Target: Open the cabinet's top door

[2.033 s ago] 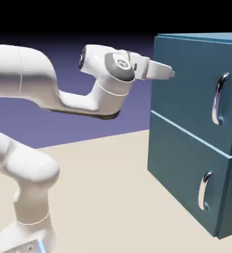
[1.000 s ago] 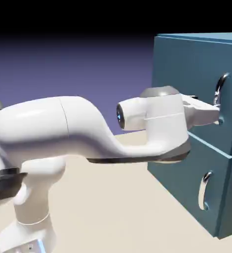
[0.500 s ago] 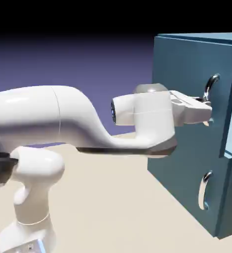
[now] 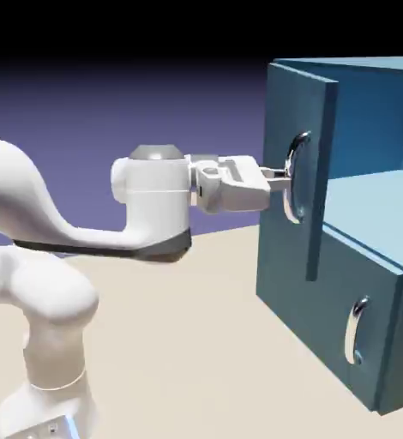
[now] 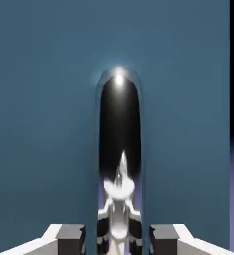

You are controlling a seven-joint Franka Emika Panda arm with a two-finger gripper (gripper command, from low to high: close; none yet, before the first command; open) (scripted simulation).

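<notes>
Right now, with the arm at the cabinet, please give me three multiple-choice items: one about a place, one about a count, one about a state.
1. Where is the gripper?
A. at the top door's handle
B. at the lower handle
C. on the table

2. How many silver handles does the cabinet show in the exterior view?
A. one
B. two
C. three

3. What is the state of the top door?
A. flush shut
B. swung open
C. taken off

Answers:
1. A: in the exterior view the gripper meets the top door's handle, and in the hand view that bar stands between the fingertips.
2. B: one is on the top door, and the lower handle is on the panel below.
3. B: the door stands out from the cabinet front, and the lighter blue inside shows behind it.
</notes>
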